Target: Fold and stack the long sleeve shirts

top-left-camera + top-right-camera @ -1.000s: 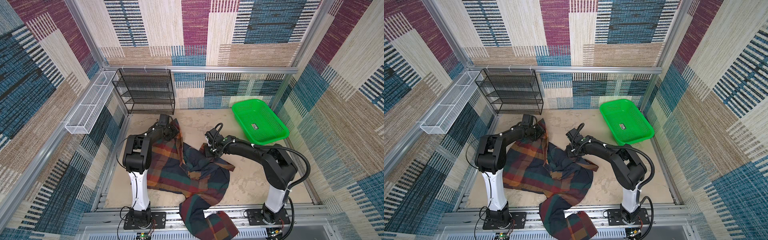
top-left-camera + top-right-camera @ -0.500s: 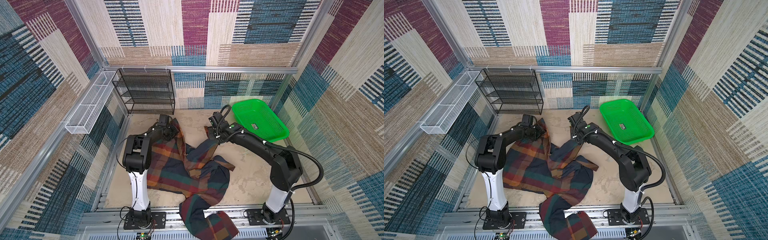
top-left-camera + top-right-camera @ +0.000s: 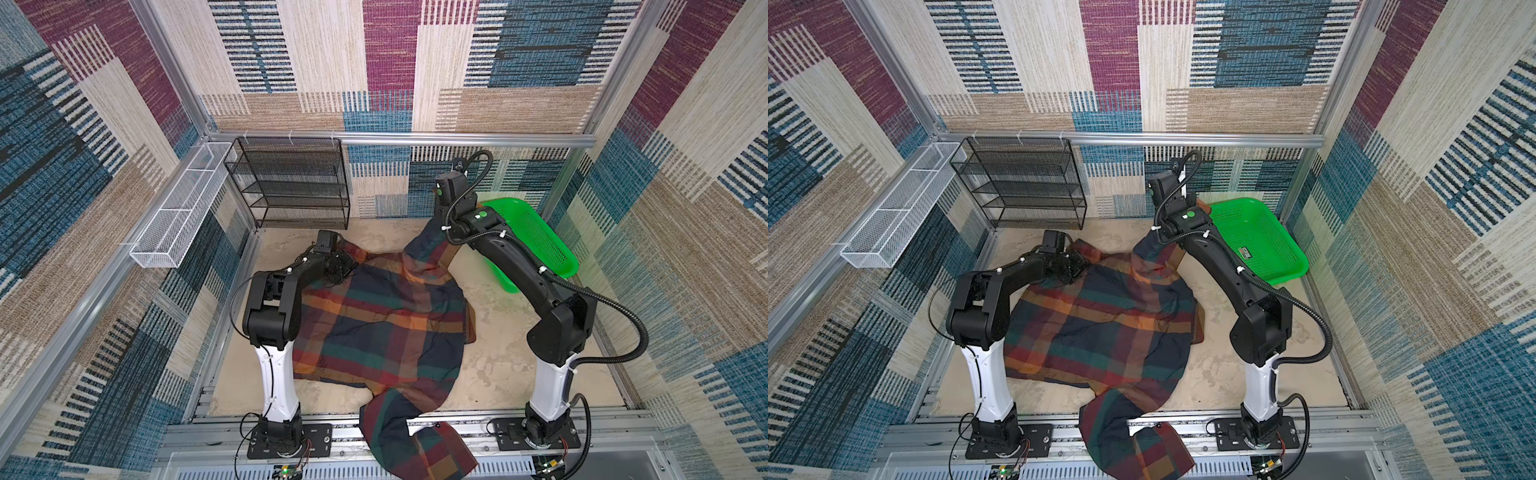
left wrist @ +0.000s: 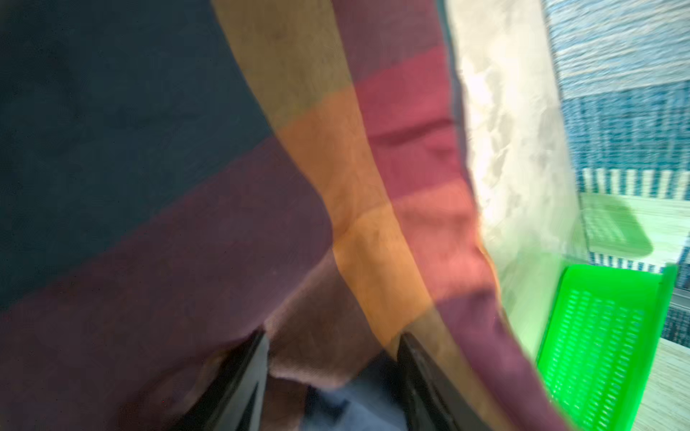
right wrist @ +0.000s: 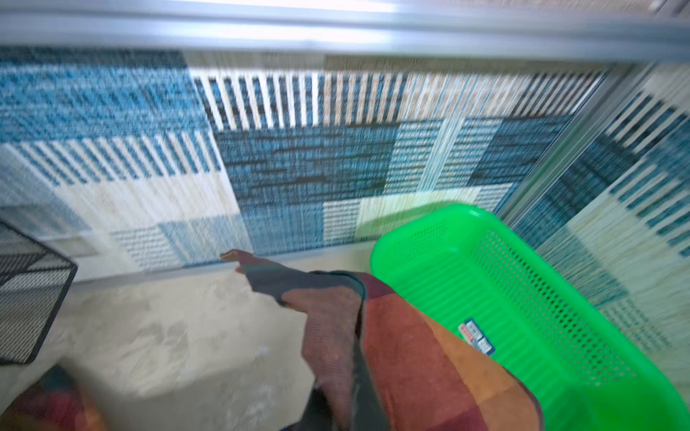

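No legible text; sticker blurred

Black rack, green basket at rear

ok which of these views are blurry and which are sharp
Right wrist view: motion blur streaks the wall and the basket. Left wrist view: the shirt is too close, soft and out of focus. Both top views: sharp and evenly lit.
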`<action>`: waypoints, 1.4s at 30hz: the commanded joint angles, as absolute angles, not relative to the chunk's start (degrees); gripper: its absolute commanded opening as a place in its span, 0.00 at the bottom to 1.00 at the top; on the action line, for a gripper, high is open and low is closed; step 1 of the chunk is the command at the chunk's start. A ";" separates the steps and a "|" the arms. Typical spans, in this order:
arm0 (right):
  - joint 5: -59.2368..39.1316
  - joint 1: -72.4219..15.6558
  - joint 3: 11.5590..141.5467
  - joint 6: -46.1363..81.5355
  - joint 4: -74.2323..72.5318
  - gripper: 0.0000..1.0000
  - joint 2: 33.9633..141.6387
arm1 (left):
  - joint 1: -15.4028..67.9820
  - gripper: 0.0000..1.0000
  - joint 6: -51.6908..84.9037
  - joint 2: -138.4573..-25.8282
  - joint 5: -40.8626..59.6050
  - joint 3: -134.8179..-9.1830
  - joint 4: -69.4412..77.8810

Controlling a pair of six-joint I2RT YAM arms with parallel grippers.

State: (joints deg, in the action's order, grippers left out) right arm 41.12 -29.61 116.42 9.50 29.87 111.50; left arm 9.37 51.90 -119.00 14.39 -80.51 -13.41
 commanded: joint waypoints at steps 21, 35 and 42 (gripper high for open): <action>29.66 -23.01 126.14 2.74 26.19 0.00 120.64 | 6.38 0.76 49.08 -94.15 1.00 -69.00 -16.96; 6.71 -23.85 86.53 8.12 9.81 0.00 99.07 | 7.72 0.77 42.28 -108.57 -2.09 -85.84 -21.42; 2.14 -27.37 73.66 8.47 4.93 0.00 90.16 | 10.37 0.77 38.74 -112.06 -9.31 -89.49 -24.90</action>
State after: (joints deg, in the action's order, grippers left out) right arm 5.54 -26.17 76.20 7.44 10.20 93.12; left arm 10.26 41.56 -110.91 -4.73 -88.14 -21.89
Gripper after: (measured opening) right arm 0.050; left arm 0.772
